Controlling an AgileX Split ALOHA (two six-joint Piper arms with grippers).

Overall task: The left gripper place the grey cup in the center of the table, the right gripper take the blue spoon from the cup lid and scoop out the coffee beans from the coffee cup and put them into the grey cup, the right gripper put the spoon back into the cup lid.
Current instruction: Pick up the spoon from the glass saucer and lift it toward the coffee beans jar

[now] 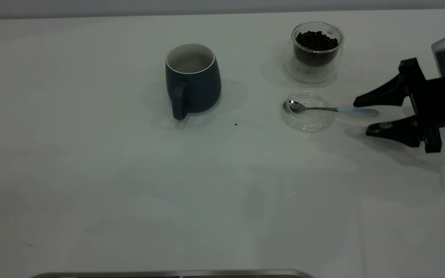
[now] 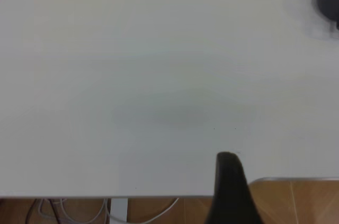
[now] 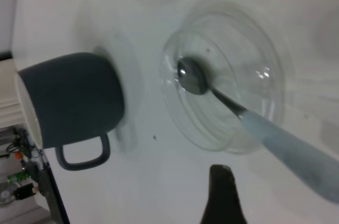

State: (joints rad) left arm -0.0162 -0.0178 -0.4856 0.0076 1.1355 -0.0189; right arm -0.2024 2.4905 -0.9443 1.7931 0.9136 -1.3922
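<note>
While right gripper jaws gape beside spoon, white table, grey cup upright.

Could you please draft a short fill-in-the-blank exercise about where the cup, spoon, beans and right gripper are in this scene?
1. The bowl of the blue spoon rests in the clear ____.
2. The coffee beans sit in a ____ cup.
3. The grey cup stands upright and holds ____ beans.
4. The right gripper is ____ and points at the spoon's handle.

Missing words: lid; glass; no; open
</note>
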